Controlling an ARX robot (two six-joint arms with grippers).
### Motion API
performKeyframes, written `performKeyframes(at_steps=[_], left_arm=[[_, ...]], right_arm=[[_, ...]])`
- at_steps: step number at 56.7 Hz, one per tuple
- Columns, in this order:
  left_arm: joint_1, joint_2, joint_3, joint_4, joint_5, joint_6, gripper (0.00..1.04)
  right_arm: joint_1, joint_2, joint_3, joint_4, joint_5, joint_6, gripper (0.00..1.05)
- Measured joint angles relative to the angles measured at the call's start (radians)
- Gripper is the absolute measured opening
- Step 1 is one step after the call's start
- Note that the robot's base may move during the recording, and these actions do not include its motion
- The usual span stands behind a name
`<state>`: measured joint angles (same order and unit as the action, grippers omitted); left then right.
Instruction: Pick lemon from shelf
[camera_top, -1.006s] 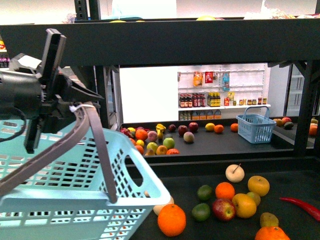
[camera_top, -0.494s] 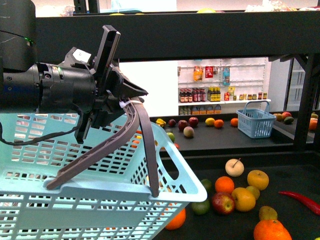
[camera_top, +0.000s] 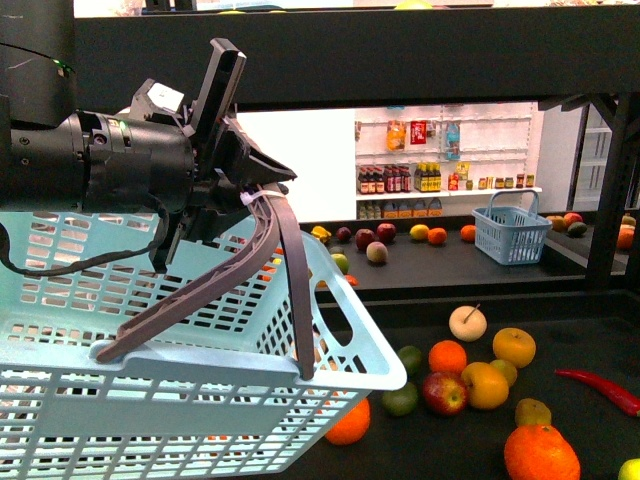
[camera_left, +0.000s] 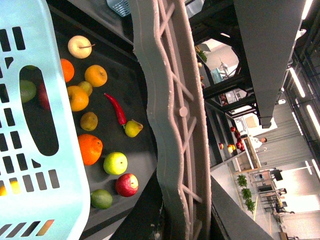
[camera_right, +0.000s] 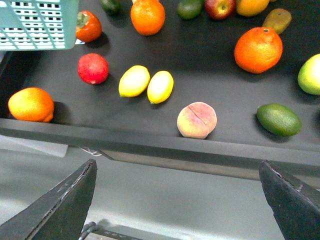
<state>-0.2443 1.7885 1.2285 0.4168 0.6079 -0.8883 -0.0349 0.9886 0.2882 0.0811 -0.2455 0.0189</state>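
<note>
Two yellow lemons (camera_right: 134, 81) (camera_right: 160, 86) lie side by side, touching, on the black shelf tier (camera_right: 150, 136) in the right wrist view. My right gripper (camera_right: 177, 205) is open, its dark fingertips (camera_right: 62, 202) wide apart, hanging over the grey floor just outside the tier's front rim and apart from the lemons. In the front view my left gripper (camera_top: 250, 190) is shut on the grey basket handle (camera_top: 285, 275) of a light blue basket (camera_top: 200, 390), held in front of the shelf (camera_top: 400, 70). The left wrist view shows the handle (camera_left: 175, 125) close up.
Near the lemons lie a peach (camera_right: 197, 120), a big orange (camera_right: 258, 49), an avocado (camera_right: 278, 119) and a red fruit (camera_right: 93, 68). The front view shows mixed fruit, a red chilli (camera_top: 600, 388), and a small blue basket (camera_top: 511, 238) on the tier behind.
My left arm has swung right and up with the basket, which now covers more of the near fruit. In the last half second it has shifted only slightly.
</note>
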Motion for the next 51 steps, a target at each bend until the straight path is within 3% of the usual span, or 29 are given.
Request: performKeyframes(at_steps=[12, 20, 35, 51], left_arm=[[0.000, 0.000, 0.000, 0.000, -0.002, 0.002, 0.11], [0.000, 0.000, 0.000, 0.000, -0.002, 0.002, 0.11], [0.000, 0.000, 0.000, 0.000, -0.002, 0.002, 0.11], [0.000, 0.000, 0.000, 0.000, -0.002, 0.002, 0.11]], right_arm=[[0.042, 0.624, 0.269, 0.136, -0.008, -0.010, 0.97], [0.130, 1.020, 0.567, 0.092, 0.087, 0.029, 0.97], [0.222, 1.270, 0.835, 0.010, 0.139, 0.108, 0.97], [0.252, 1.474, 1.083, -0.042, 0.184, 0.163, 0.97]])
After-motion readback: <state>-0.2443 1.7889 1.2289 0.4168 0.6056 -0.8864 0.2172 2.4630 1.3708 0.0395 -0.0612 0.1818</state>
